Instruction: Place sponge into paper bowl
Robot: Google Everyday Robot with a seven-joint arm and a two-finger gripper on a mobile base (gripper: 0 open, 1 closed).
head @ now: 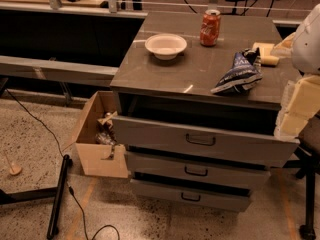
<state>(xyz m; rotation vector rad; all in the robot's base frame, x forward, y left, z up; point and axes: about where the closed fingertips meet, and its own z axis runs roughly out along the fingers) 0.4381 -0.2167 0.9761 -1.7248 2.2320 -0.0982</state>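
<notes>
The single camera view looks down on a grey bench with three drawers in its front; the top drawer stands pulled out a little. The paper bowl sits upright on the left rear part of the bench top. Just to its right an orange-red soda can stands upright, apart from the bowl. The sponge lies flat near the right rear edge of the bench, well apart from the bowl, with the can between them. A dark blue and white snack bag lies crumpled just in front of the sponge. The hand shows at the right edge of the frame (pale yellow, partly cut off) by the bench's right front corner, under the arm's white shell. It is clear of the sponge, and it is open. An open cardboard box rests on the floor against the bench's left side.
</notes>
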